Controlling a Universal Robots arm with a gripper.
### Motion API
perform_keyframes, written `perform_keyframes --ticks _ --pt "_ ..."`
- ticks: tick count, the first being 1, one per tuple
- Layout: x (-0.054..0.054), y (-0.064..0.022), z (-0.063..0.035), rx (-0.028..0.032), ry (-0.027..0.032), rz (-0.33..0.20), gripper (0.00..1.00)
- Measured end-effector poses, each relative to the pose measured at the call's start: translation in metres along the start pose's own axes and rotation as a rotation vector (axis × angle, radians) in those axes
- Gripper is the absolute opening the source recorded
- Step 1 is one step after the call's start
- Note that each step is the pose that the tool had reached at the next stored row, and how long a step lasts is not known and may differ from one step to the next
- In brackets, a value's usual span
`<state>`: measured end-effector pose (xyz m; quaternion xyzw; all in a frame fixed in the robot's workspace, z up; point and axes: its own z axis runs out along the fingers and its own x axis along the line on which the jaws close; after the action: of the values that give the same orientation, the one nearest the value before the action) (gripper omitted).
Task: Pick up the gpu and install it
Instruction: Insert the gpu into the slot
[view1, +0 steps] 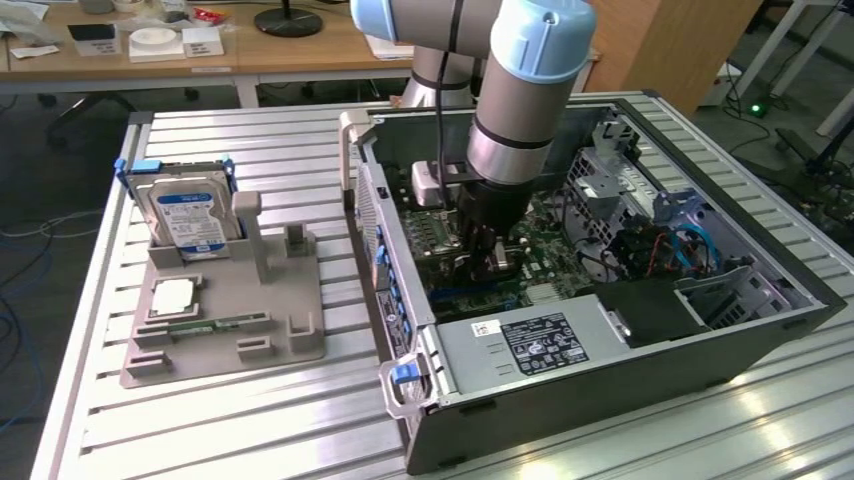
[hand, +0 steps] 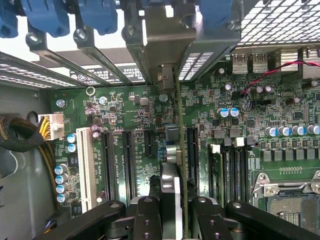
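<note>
1 thin flat gpu (hand: 181, 165) on edge, pinched by black gripper (hand: 172, 207) over green motherboard (hand: 280, 115).

1 gpu (hand: 181, 150), 1 hard drive (view1: 190, 215), 1 PC case (view1: 601, 370)

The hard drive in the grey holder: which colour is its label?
Blue, on the hard drive; best seen in the exterior view.
</note>
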<state>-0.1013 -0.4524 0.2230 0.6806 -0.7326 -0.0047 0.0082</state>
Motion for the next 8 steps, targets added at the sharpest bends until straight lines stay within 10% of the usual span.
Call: perform_keyframes --ticks 8 --pt "-0.0001 0.0001 -0.0045 0.0002 -0.0003 0.000 0.28"
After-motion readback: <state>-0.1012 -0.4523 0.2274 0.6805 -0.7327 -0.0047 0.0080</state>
